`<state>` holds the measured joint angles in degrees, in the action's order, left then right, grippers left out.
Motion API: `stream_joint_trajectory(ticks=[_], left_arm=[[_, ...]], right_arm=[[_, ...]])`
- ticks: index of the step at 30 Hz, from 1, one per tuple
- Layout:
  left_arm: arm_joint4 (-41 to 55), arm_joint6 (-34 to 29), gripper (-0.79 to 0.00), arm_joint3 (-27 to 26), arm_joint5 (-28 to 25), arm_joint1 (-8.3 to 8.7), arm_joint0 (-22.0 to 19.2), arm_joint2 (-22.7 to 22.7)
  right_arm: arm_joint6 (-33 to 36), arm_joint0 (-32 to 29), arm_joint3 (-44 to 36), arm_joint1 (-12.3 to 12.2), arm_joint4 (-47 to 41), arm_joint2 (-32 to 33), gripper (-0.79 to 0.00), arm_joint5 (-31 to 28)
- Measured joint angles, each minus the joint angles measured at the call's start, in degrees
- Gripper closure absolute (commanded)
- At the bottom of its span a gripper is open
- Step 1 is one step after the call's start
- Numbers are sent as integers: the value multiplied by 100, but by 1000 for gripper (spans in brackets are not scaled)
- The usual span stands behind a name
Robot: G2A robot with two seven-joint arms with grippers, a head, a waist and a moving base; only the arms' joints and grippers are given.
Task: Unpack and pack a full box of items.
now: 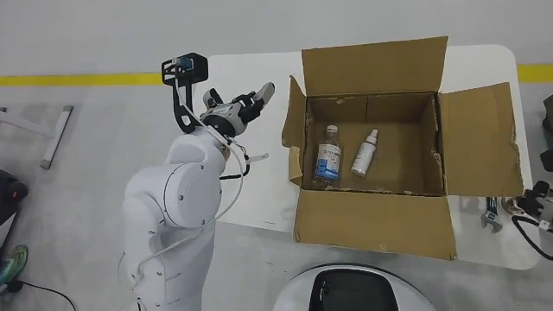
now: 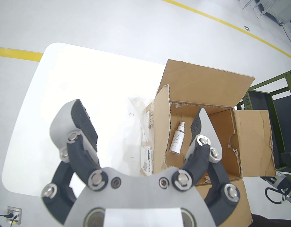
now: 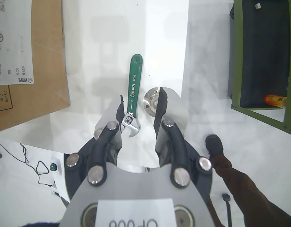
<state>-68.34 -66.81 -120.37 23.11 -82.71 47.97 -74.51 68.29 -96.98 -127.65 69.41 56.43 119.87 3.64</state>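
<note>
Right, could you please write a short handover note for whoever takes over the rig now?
Left gripper: open, empty, over the table beside the cardboard box.
Right gripper: open, above the green-handled adjustable wrench; a metal flange lies next to it.
In the box: clear bottle and white spray bottle, lying down.
Done: wrench and flange are out.
Left: probably unpack both bottles, then repack everything.
</note>
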Motion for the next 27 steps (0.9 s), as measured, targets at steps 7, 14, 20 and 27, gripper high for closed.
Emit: stream_joint_trajectory(ticks=[7, 14, 20, 27], left_arm=[[0, 0, -785, 0, 0, 0, 0, 0], [0, 0, -785, 0, 0, 0, 0, 0], [0, 0, -785, 0, 0, 0, 0, 0], [0, 0, -785, 0, 0, 0, 0, 0]], right_arm=[[381, 521, 303, -88, 399, -462, -785, -43], [461, 672, 383, -111, 472, -566, -785, 1], [460, 671, 382, -111, 472, -565, -785, 0], [318, 701, 524, -117, 301, -608, -785, -39]])
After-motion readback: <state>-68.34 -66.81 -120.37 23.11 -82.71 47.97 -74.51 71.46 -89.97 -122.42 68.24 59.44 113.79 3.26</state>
